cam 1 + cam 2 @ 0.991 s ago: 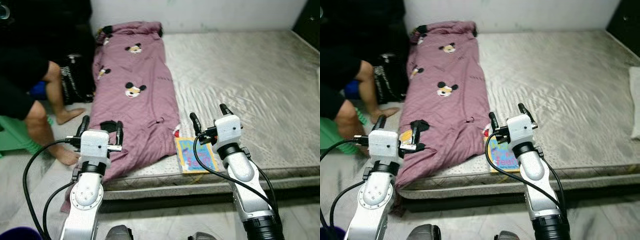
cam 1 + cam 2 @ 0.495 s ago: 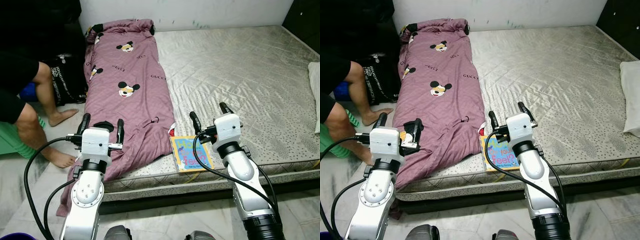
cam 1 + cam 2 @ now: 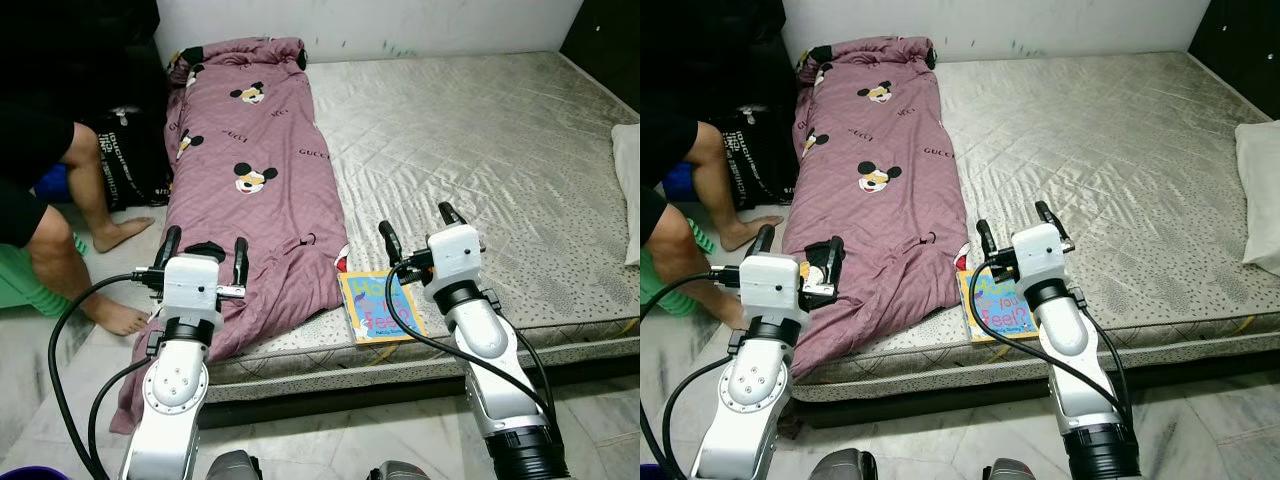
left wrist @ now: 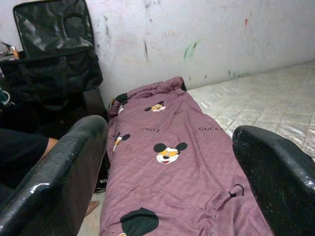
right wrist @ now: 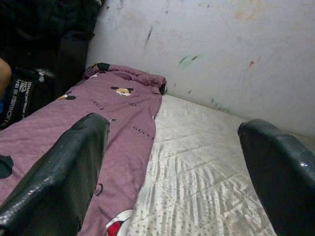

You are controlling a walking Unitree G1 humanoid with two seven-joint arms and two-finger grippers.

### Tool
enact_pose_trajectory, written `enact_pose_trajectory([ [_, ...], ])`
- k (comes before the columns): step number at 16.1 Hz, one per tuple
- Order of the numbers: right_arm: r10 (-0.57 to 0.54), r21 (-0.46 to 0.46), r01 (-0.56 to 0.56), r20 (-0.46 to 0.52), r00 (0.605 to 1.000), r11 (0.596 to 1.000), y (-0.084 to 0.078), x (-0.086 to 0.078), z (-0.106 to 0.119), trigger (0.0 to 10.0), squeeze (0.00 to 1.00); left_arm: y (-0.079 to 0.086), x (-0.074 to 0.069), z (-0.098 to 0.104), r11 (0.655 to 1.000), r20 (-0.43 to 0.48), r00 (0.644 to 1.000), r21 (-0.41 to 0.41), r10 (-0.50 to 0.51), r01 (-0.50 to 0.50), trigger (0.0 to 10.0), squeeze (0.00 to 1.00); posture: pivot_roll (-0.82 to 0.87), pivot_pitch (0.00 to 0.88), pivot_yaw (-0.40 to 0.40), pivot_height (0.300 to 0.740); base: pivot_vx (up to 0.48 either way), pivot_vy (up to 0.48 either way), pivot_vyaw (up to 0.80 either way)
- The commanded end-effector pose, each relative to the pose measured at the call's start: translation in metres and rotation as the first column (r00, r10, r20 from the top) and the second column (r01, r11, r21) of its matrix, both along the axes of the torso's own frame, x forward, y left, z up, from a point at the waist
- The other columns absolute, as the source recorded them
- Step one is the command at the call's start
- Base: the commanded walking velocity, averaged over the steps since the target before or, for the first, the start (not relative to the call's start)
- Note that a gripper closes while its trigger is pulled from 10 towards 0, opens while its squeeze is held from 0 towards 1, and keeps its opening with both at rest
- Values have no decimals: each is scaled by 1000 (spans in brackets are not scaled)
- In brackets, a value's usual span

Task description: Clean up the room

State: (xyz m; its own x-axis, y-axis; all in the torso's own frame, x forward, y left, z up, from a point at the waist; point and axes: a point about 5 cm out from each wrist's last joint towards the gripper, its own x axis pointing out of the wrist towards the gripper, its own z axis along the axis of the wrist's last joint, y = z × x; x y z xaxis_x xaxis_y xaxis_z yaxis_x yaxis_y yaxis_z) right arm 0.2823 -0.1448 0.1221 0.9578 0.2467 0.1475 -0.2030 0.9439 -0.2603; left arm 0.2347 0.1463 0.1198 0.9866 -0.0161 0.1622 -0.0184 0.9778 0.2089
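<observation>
Comparing the 3 moments, the whole scene is seen to have slid slightly up and left in the frame, which is read as a move of the camera, not of the things. More of the mattress has been brought into view, and a white pillow is now shown at the right edge.

Against the bed, nothing has been shifted. The blanket, purple with cartoon mouse heads, is laid lengthwise in the left half of the frame, its near end spilling over the mattress edge towards the floor. The book is lying flat at lower centre, on the near edge of the mattress, just beside the blanket.

Both arms are held raised as before. The left gripper is hung over the blanket's near end, at lower left; its jaws are spread wide and nothing is held. The right gripper is hung above the book's far edge, jaws likewise wide apart and empty. No contact is made with either thing.

A person's legs are seen at the left edge, beside a black bag.

The tidying is judged not yet begun: only the approach has been settled. The book is likely the nearest thing for the right gripper.
</observation>
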Motion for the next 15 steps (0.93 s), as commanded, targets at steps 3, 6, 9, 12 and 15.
enact_pose_trajectory([
  [3, 14, -5, -14, 3, 1000, 1000, -1, 1, 1, 10000, 0, -1, 0, -2, 1000, -2, 1000, 5, 3, -3, 10000, 0, -46, 29, -15, 740, 0, 0, 0],
  [6, 11, 5, -11, -7, 1000, 1000, -2, 1, 1, 10000, 0, -1, 0, -2, 1000, -5, 1000, 7, 3, -2, 10000, 0, -48, 30, -16, 740, 0, 0, 0],
  [9, 15, -2, -15, -5, 1000, 1000, -1, 1, 1, 10000, 0, -2, 0, -3, 1000, -7, 1000, 4, -3, 3, 10000, 0, -49, 32, -17, 740, 0, 0, 0],
  [12, 18, -17, -18, -1, 1000, 1000, 0, 1, 1, 10000, 0, -3, 0, -2, 1000, -5, 1000, 1, -8, 8, 10000, 0, -51, 32, -15, 740, 0, -295, 0],
  [15, 22, -18, -22, 0, 1000, 1000, 1, 1, 1, 10000, 0, -3, 0, -2, 1000, -5, 1000, -1, -9, 9, 10000, 0, -50, 31, -15, 740, 0, -205, 0],
])
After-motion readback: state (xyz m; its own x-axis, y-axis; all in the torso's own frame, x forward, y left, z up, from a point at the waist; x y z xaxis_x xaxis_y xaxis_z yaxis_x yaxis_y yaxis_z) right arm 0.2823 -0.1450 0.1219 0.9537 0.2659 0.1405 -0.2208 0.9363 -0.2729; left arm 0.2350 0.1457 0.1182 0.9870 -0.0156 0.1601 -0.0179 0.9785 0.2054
